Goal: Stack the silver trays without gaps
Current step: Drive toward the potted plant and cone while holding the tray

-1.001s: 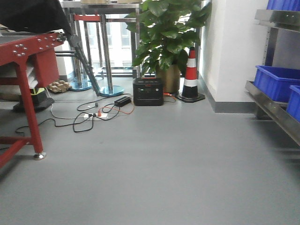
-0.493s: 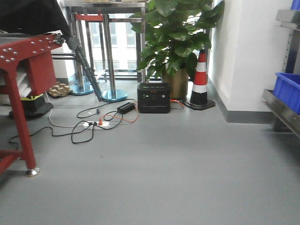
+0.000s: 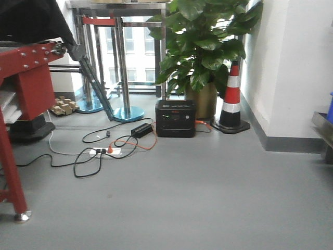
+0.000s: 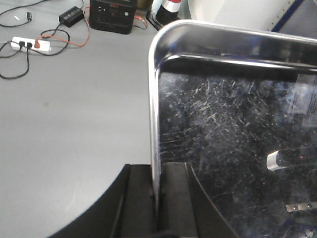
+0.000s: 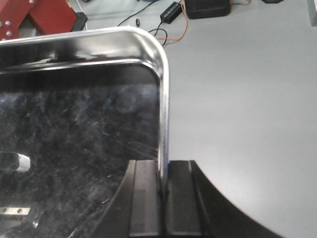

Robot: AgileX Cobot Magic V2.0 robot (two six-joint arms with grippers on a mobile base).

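A silver tray (image 4: 233,109), shiny with a scratched bottom, is held level above the grey floor. My left gripper (image 4: 157,198) is shut on its left rim, one finger inside the tray and one outside. In the right wrist view the same silver tray (image 5: 79,124) fills the left half, and my right gripper (image 5: 163,198) is shut on its right rim. The front view shows neither the tray nor the grippers.
Ahead stand a black power box (image 3: 175,119), a potted plant (image 3: 203,47) and a striped traffic cone (image 3: 231,99). Cables and a power strip (image 3: 104,151) lie on the floor. A red steel frame (image 3: 23,73) is at the left, a shelf edge (image 3: 323,122) at the right.
The front view has closed in on the plant and power box. The red frame has slid left, and the shelf with blue bins has almost left the right edge.
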